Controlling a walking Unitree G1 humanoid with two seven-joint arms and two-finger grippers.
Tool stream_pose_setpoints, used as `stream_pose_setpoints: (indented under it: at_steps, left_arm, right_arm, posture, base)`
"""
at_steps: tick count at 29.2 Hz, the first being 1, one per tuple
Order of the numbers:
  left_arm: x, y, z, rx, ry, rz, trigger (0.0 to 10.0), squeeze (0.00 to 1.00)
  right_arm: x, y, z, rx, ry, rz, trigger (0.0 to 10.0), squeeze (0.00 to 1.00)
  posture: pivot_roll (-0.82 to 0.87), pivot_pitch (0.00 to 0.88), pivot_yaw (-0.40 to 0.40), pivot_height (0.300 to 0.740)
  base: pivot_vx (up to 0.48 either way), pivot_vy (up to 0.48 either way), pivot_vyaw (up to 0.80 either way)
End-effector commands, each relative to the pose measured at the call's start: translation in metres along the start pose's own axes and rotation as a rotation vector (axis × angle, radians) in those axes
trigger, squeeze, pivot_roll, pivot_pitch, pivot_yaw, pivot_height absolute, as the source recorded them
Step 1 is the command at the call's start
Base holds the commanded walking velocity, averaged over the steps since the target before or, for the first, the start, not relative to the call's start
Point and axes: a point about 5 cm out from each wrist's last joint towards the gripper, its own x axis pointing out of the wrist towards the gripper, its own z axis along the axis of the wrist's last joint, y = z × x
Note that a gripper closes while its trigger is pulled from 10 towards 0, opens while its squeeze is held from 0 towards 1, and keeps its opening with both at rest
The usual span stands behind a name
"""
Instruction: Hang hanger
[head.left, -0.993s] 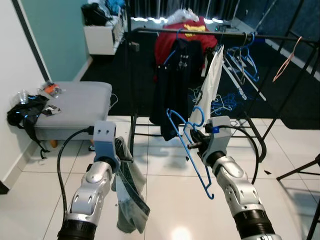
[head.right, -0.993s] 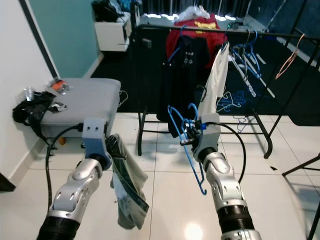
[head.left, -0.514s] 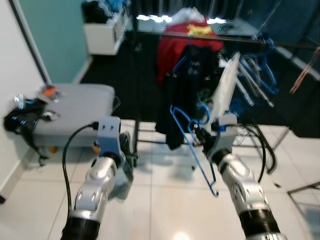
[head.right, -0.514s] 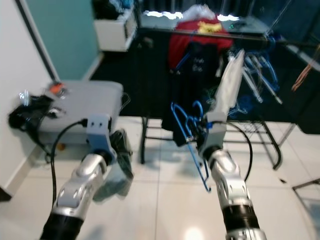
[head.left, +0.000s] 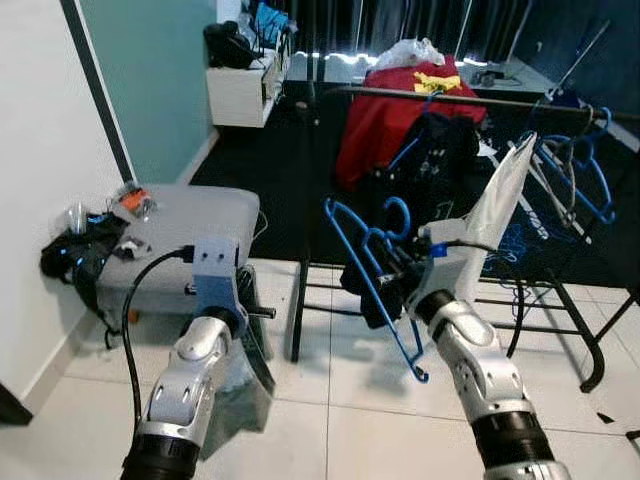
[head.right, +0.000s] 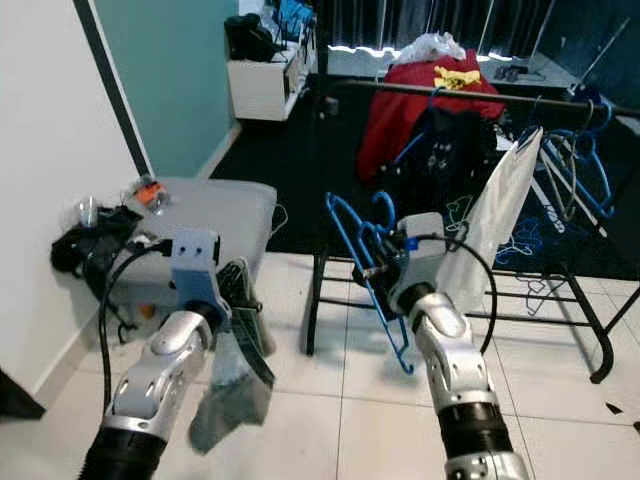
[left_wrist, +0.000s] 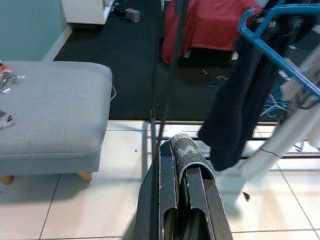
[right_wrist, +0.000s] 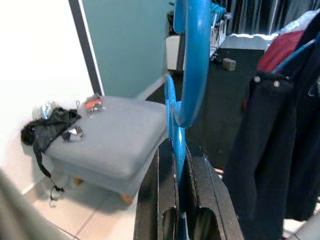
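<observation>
— What is the right gripper carrying?
— It is clamping a blue hanger in front of the clothes rack, short of its rail.
— And the left gripper?
— It is pinching a patterned cloth, which is hanging down beside the grey stool, left of the rack.

Both eye views are evenly bright and mostly sharp, with a strip of blown-out white glare along the curtain foot behind the red garment and soft sheen on the pale floor tiles, while the black carpet stays dim. In the right wrist view the blue hanger is close and out of focus. In the left wrist view the grey ottoman is slightly soft.
</observation>
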Motion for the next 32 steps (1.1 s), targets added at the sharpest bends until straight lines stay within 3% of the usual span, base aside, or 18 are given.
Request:
stream_pose_setpoints:
  at_steps: [1, 13, 14, 19, 21, 23, 25, 26, 27, 29, 30, 31, 32]
  left_arm:
    - [0.002, -0.006, -0.002, 0.007, 0.004, -0.021, 10.0, 0.00]
    - [0.003, -0.005, -0.005, 0.015, 0.012, -0.023, 10.0, 0.00]
    - [0.002, 0.002, -0.012, 0.032, 0.032, -0.007, 10.0, 0.00]
    - [0.002, 0.005, -0.015, 0.040, 0.041, 0.001, 10.0, 0.00]
    - [0.001, 0.023, -0.030, 0.077, 0.083, 0.056, 10.0, 0.00]
    - [0.001, 0.023, -0.030, 0.077, 0.083, 0.056, 10.0, 0.00]
    - [-0.004, 0.053, -0.047, 0.111, 0.146, 0.149, 10.0, 0.00]
    - [-0.004, 0.053, -0.047, 0.111, 0.146, 0.149, 10.0, 0.00]
    - [-0.007, 0.067, -0.055, 0.128, 0.174, 0.195, 10.0, 0.00]
    - [-0.007, 0.067, -0.055, 0.128, 0.174, 0.195, 10.0, 0.00]
    - [-0.012, 0.079, -0.062, 0.128, 0.204, 0.240, 10.0, 0.00]
    - [-0.012, 0.079, -0.062, 0.128, 0.204, 0.240, 10.0, 0.00]
    - [-0.019, 0.089, -0.069, 0.133, 0.232, 0.276, 10.0, 0.00]
  right_arm:
    - [-0.001, -0.007, 0.008, -0.008, -0.027, -0.013, 10.0, 0.00]
    - [0.000, -0.011, 0.018, -0.019, -0.058, -0.028, 10.0, 0.00]
    - [0.000, -0.011, 0.020, -0.021, -0.065, -0.029, 10.0, 0.00]
    - [0.000, -0.012, 0.020, -0.024, -0.067, -0.027, 10.0, 0.00]
    - [0.001, -0.013, 0.023, -0.033, -0.075, -0.016, 10.0, 0.00]
    - [0.001, -0.013, 0.023, -0.033, -0.075, -0.016, 10.0, 0.00]
    - [0.004, -0.012, 0.026, -0.042, -0.077, 0.011, 10.0, 0.00]
    - [0.004, -0.012, 0.026, -0.042, -0.077, 0.011, 10.0, 0.00]
    - [0.006, -0.011, 0.028, -0.043, -0.077, 0.033, 10.0, 0.00]
    - [0.006, -0.011, 0.028, -0.043, -0.077, 0.033, 10.0, 0.00]
    - [0.007, -0.009, 0.029, -0.045, -0.076, 0.060, 10.0, 0.00]
    - [0.007, -0.009, 0.029, -0.045, -0.076, 0.060, 10.0, 0.00]
    - [0.008, -0.005, 0.030, -0.045, -0.076, 0.096, 10.0, 0.00]
  posture:
    - [-0.03, 0.000, -0.027, 0.740]
    - [-0.04, 0.000, -0.023, 0.740]
    - [-0.04, 0.000, -0.021, 0.740]
    - [-0.04, 0.000, -0.020, 0.740]
    - [-0.04, 0.000, -0.023, 0.740]
    - [-0.04, 0.000, -0.023, 0.740]
    - [-0.04, 0.000, -0.025, 0.740]
    - [-0.04, 0.000, -0.025, 0.740]
    - [-0.04, 0.000, -0.025, 0.740]
    - [-0.04, 0.000, -0.025, 0.740]
    - [-0.04, 0.000, -0.026, 0.740]
    - [-0.04, 0.000, -0.026, 0.740]
    - [-0.04, 0.000, -0.027, 0.740]
  base:
    - [0.360, 0.000, -0.80]
    - [0.361, 0.000, -0.11]
    - [0.360, 0.000, -0.41]
    - [0.360, 0.000, -0.41]
    - [0.362, 0.000, 0.00]
    - [0.364, 0.000, 0.00]
    - [0.362, 0.000, 0.00]
    - [0.364, 0.000, 0.00]
    - [0.364, 0.000, 0.00]
    - [0.364, 0.000, 0.00]
    - [0.360, 0.000, 0.00]
    - [0.360, 0.000, 0.00]
    - [0.364, 0.000, 0.00]
